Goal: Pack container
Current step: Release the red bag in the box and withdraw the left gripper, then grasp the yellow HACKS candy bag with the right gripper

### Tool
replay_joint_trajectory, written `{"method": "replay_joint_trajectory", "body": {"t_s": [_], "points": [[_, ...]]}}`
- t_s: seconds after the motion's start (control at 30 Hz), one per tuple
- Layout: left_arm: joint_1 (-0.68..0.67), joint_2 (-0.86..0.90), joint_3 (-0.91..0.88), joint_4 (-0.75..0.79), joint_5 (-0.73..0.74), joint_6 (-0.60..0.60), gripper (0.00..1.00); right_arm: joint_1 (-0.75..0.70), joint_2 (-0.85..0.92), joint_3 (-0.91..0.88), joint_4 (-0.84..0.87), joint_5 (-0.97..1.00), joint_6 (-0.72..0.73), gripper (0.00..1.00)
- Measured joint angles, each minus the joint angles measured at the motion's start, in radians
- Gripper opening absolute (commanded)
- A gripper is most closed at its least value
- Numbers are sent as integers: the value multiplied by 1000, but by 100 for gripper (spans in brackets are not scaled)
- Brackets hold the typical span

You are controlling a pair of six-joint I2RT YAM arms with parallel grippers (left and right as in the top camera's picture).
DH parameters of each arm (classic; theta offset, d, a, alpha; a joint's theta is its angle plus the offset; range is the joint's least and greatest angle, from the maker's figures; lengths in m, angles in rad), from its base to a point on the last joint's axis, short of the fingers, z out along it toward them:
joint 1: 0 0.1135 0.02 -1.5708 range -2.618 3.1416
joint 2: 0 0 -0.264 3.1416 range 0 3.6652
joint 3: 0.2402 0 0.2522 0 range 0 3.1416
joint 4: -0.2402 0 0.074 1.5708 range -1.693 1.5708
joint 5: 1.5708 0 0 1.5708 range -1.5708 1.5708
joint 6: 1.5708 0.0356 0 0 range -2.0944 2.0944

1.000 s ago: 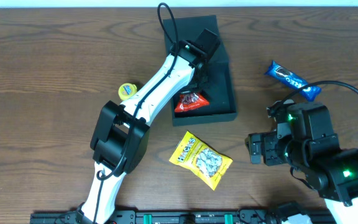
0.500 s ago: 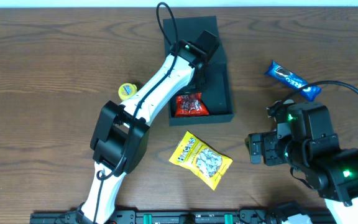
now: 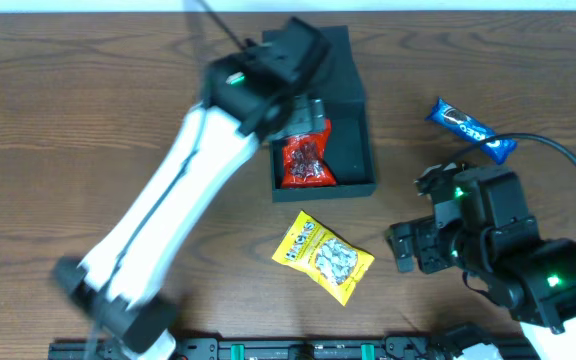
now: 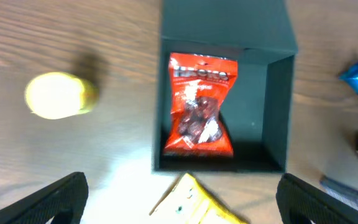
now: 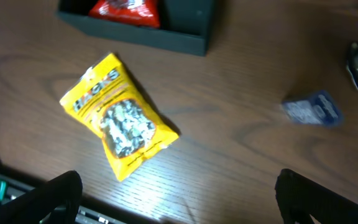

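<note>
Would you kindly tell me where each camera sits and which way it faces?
Overhead: fixed above the table, looking down at the dark square cardboard container; left arm and right arm show.
Left wrist: above the container, facing down at the red snack packet inside; left gripper's dark fingertips show.
Right wrist: over the table, aimed at the yellow snack packet; right gripper's dark fingertips show.
Shared: both wrist views catch container and packets.

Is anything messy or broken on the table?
Nothing looks spilled or broken. The red packet lies flat inside the container. The yellow packet and the blue bar lie slanted on the table outside it, not packed yet.
</note>
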Motion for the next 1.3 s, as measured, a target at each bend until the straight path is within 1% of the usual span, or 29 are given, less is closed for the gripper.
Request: {"method": "replay_joint_trajectory", "body": {"t_s": [0.17, 0.27, 0.33, 0.57, 0.7, 0.83, 0.97, 1.07, 1.3], "points": [[0, -199, 6, -185, -98, 16, 97, 105, 21, 0, 16, 14, -10, 99], [0, -264, 6, -286, -144, 15, 98, 153, 56, 0, 57, 28, -13, 99], [0, -304, 6, -290, -167, 15, 98, 187, 109, 0, 98, 37, -13, 99], [0, -427, -25, -291, -210, 14, 97, 231, 313, 0, 170, 46, -12, 99], [0, -515, -108, -291, -241, -9, 97, 274, 449, 0, 192, 51, -13, 99], [0, -584, -257, -290, -281, -57, 96, 371, 558, -11, 230, 60, -18, 99], [0, -607, -384, -289, -285, -89, 96, 454, 582, -83, 346, 84, -21, 99], [0, -611, -431, -288, -284, -99, 95, 471, 592, -170, 421, 93, -21, 99], [0, -613, -439, -286, -285, -110, 95, 465, 595, -301, 547, 103, -25, 99]]}}
